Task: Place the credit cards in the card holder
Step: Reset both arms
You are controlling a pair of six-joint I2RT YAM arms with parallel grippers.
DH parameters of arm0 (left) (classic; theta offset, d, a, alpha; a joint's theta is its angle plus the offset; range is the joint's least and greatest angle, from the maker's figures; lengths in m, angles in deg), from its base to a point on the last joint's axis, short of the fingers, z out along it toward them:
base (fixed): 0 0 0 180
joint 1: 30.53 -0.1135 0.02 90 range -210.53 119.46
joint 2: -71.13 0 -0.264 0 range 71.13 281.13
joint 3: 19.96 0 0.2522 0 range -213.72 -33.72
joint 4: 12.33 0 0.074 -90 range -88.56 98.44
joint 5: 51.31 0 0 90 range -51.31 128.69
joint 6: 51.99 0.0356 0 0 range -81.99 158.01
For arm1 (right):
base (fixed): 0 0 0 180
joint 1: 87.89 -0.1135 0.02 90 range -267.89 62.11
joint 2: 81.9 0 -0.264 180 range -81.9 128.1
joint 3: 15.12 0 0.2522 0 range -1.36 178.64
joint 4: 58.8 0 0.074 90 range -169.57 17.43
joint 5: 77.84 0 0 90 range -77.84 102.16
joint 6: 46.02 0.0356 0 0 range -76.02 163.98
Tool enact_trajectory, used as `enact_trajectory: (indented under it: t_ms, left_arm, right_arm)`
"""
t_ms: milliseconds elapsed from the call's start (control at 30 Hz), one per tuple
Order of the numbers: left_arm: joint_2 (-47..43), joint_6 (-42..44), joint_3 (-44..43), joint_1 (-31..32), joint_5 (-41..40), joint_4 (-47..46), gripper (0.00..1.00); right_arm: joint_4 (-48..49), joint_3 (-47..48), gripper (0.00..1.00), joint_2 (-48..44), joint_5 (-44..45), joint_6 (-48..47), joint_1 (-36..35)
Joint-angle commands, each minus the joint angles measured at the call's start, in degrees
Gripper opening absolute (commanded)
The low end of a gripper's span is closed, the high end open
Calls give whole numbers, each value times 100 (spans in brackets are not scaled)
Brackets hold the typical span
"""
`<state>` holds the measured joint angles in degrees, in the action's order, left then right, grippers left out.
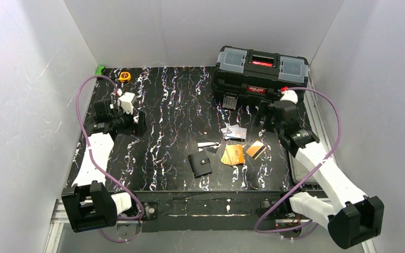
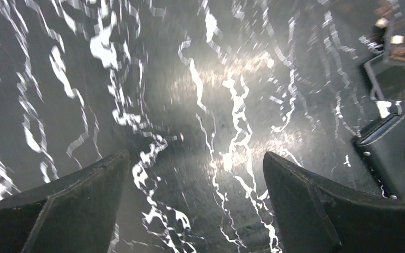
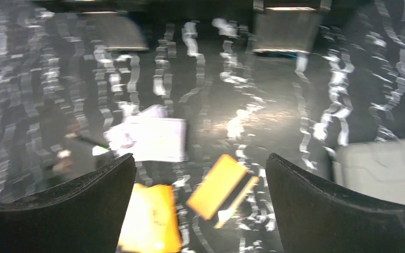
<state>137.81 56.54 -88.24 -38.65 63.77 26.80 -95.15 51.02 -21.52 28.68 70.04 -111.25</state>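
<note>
The black card holder (image 1: 200,163) lies folded shut on the dark marbled table near the front middle; it also shows at the right edge of the left wrist view (image 2: 398,153). Two orange-yellow credit cards (image 1: 233,154) (image 1: 256,149) lie right of it, and silver-white cards (image 1: 235,132) lie behind them. The right wrist view, blurred, shows the orange cards (image 3: 150,219) (image 3: 221,192) and a white card (image 3: 147,138). My left gripper (image 1: 138,124) (image 2: 195,158) is open and empty over bare table at the left. My right gripper (image 1: 261,113) (image 3: 199,158) is open and empty, above and behind the cards.
A large black toolbox (image 1: 261,71) stands at the back right, close behind my right gripper. A yellow tape measure (image 1: 125,76) and a green block (image 1: 100,69) sit at the back left. A pale grey tray (image 3: 385,168) lies at the table's right edge.
</note>
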Motion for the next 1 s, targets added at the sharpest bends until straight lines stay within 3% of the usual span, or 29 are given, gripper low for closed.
enact_trajectory:
  t_ms: [0, 167, 267, 367, 600, 833, 967]
  left_arm:
    - [18, -1086, 924, -303, -406, -978, 98]
    - [-98, -1277, 2025, -437, -82, -2860, 98]
    - [132, -1364, 2530, -442, 18, -4048, 98]
    - [559, -1344, 2806, -437, 247, -4937, 98]
    - [1105, -1447, 3067, -442, 167, -6153, 98]
    - [950, -1456, 3247, -439, 146, -6353, 98]
    - [595, -1498, 3697, -440, 34, -6868, 98]
  right_arm:
    - [1480, -994, 98, -447, 1051, -605, 500]
    - [2922, -1985, 98, -608, 1922, -982, 939]
    - [4790, -2902, 98, -667, 1712, -1580, 1273]
    - [5446, -3266, 98, -273, 1564, -1602, 1601]
    - [6142, -3183, 98, 778, 1524, -1650, 1856]
    - [6790, -3295, 98, 1268, 1838, -1593, 1878]
    - [7706, -3740, 98, 1253, 1013, -2073, 1878]
